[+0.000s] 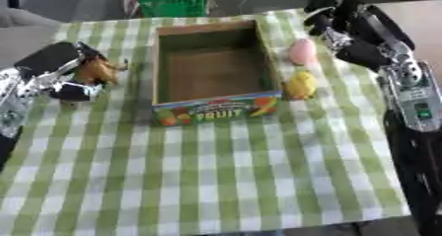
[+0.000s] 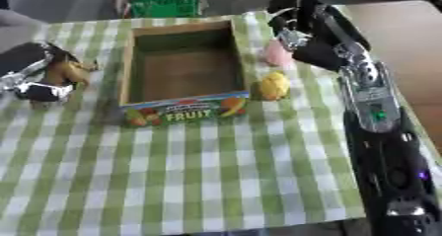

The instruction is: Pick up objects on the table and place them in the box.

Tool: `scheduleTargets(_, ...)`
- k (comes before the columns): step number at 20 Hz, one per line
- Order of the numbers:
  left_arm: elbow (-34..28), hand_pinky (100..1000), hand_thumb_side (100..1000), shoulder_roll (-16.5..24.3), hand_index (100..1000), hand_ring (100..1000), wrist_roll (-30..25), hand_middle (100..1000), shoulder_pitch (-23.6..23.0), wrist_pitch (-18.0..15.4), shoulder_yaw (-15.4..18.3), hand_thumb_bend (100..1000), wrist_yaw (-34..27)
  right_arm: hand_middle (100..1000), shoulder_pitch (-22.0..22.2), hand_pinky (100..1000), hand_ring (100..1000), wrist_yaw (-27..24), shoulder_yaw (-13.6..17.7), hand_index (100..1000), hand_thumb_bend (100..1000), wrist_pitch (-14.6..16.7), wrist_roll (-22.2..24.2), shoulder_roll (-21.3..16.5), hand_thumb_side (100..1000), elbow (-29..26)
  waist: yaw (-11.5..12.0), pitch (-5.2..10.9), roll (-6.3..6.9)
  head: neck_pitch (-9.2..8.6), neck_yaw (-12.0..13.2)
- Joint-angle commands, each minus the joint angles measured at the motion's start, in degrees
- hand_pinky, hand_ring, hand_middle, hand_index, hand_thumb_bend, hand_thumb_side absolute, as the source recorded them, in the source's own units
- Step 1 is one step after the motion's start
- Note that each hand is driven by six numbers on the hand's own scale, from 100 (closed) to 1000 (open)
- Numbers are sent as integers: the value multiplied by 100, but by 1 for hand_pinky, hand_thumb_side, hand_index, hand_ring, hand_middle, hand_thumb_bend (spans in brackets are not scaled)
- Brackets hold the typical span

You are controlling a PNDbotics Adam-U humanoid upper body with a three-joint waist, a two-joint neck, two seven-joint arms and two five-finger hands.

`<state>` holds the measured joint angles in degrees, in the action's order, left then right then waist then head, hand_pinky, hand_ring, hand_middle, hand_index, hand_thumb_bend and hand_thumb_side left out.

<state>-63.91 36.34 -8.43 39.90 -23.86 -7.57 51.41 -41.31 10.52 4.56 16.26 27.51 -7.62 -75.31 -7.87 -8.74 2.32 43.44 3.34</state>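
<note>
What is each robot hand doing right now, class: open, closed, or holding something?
Left hand: closed on a brown object.
Right hand: fingers curled, empty, above the pink object.

The box [image 1: 216, 69] sits on the worktop [image 1: 216, 180] toward the far side. Just right of it lie two small objects — one [image 1: 302, 51] farther, one [image 1: 301, 84] nearer. Left of the box, another object [image 1: 97, 71] sits in the left robot hand [image 1: 60, 74]; the right robot hand [image 1: 345, 25] hangs right of the farther object.
</note>
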Motion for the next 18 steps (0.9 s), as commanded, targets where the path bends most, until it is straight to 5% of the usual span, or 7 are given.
scheduleTargets(1,-346,563,269,250,730,434,98,406,236,-1,81,100,-255,735,-80,654,716,38,-1,812,100,-13,22,-9,423,-104,-30,137,14,-1,-2)
scheduleTargets(18,-273,577,290,-625,719,434,941,401,823,-98,-160,100,-835,735,-150,654,717,24,-173,812,100,-24,206,321,431,-201,-622,135,85,-134,222)
